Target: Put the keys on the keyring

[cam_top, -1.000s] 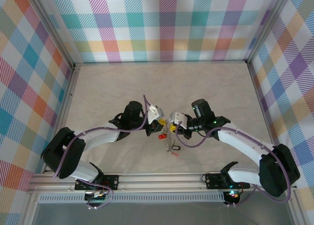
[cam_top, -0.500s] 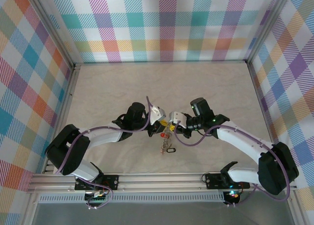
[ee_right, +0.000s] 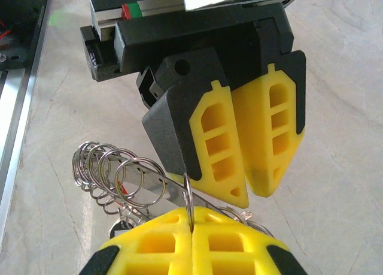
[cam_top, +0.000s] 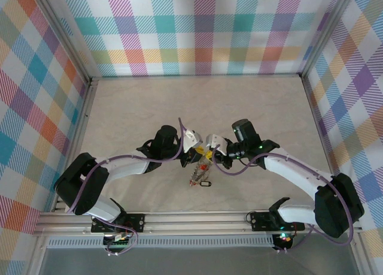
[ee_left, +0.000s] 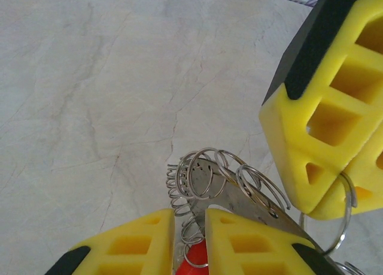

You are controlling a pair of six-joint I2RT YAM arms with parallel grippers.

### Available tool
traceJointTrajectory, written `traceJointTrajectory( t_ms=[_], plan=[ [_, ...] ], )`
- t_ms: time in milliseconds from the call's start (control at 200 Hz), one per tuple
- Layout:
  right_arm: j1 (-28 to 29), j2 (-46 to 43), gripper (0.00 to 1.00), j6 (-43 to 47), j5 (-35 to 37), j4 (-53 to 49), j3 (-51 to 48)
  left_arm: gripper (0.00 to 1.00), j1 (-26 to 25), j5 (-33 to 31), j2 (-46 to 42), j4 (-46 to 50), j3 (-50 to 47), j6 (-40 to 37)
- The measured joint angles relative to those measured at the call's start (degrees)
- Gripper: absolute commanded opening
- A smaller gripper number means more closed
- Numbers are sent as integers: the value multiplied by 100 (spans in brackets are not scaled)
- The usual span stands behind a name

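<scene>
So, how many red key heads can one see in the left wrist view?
1: a red key head at the bottom edge, between the yellow fingers of the left gripper. Others may be hidden behind them.

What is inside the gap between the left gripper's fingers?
In the left gripper's gap sit a red key head and keyring loops; the key's shaft is hidden.

Left arm point(cam_top: 125, 166) and right arm point(cam_top: 293, 170): white link shells, black joint housings, black base plates bolted to the rail at the table's near edge. A loose purple cable point(cam_top: 143, 160) runs along each arm. Green indicator lamp point(cam_top: 261, 148) lit on the right arm. Left gripper point(ee_right: 254, 194) and right gripper point(ee_right: 191, 242): yellow fingers point(ee_right: 215, 137) with moulded rectangular cut-outs, on black carriers. One round hole point(ee_right: 182, 65) in the left carrier.
</scene>
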State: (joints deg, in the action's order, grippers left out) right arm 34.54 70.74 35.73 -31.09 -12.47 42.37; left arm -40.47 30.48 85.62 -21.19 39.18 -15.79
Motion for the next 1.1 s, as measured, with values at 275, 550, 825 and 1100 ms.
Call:
traceJointTrajectory(
  t_ms=[275, 550, 825, 1100],
  plan=[
    [48, -22, 0, -273, -81, 597, -317, 30, 2, -238, -461, 175, -129, -127],
    [42, -125, 0, -654, -42, 1508, -785, 37, 205, -249, -1379, 461, -446, -201],
    [42, -116, 0, -817, -42, 1725, -859, 37, 323, -133, -1722, 514, -776, -177],
    [42, -116, 0, -809, -42, 1700, -857, 37, 310, 210, -1368, 433, -780, -4]
  ],
)
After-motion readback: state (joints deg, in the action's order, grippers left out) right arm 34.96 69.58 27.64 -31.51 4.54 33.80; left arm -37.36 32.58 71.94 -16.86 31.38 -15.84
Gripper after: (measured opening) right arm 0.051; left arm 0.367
